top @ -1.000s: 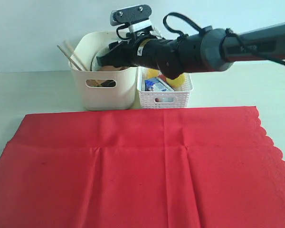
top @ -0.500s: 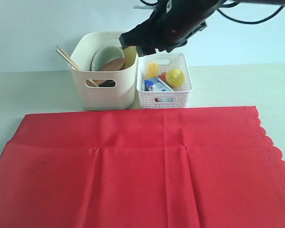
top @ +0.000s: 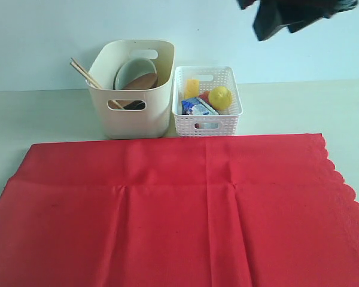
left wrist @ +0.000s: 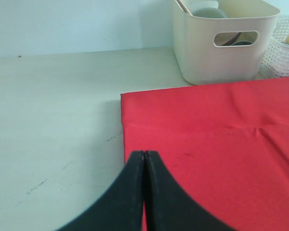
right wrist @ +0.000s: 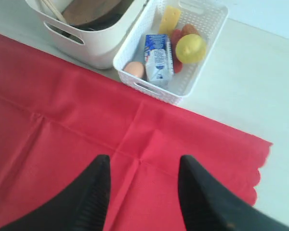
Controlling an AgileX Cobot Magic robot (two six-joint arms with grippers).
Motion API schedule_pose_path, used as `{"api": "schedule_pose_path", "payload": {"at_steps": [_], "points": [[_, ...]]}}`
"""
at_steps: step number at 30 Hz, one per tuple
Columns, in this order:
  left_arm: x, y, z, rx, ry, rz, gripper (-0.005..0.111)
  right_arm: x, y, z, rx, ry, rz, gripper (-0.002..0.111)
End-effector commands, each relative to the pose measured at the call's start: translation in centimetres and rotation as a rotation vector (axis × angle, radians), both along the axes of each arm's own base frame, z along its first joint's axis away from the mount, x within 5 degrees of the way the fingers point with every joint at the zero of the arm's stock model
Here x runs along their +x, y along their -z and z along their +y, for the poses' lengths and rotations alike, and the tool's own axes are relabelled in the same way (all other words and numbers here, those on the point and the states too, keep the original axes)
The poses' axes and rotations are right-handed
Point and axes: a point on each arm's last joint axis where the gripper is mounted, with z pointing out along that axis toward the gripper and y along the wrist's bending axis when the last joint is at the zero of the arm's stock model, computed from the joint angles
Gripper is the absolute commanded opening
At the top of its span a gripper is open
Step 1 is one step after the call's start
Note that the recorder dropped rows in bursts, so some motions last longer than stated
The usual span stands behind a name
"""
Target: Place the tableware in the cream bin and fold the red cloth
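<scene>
Only the left wrist view shows the left fingers pressed together.

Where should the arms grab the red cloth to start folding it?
Take the red cloth by its corner near the cream bin, coming in low from the table side: it lies spread flat, so only edges offer a lip. The shut left gripper is nearest it.

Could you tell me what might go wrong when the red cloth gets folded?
The far edge of the red cloth lies against the cream bin and white lattice basket, so lifting it may drag them. The wooden chopsticks stick out over the bin's rim; a passing arm could knock them out. The left gripper has its fingers shut and must open first.
</scene>
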Motion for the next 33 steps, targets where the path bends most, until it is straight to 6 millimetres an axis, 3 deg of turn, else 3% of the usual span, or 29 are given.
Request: {"api": "schedule_pose_path", "payload": {"at_steps": [1,11,17,21,29,33], "points": [[0.0,-0.1,0.0,-0.012,-0.003,-0.013,0.0,-4.4,-0.9,-3.3,-0.015,0.035,-0.054,0.043],[0.0,-0.1,0.0,-0.012,-0.003,-0.013,0.0,-12.7,0.9,-9.2,0.0,0.048,-0.212,0.043],[0.0,-0.1,0.0,-0.012,-0.003,-0.013,0.0,-15.3,2.8,-10.7,0.068,0.024,-0.33,0.043],[0.0,-0.1,0.0,-0.012,-0.003,-0.013,0.0,-16.1,4.8,-11.2,0.081,0.038,-0.315,0.043],[0.0,-0.1,0.0,-0.012,-0.003,-0.013,0.0,-15.2,9.5,-10.3,0.061,0.003,-0.269,0.043],[0.0,-0.1,0.0,-0.012,-0.003,-0.013,0.0,-15.1,10.1,-9.7,0.132,0.0,-0.263,0.043]]}}
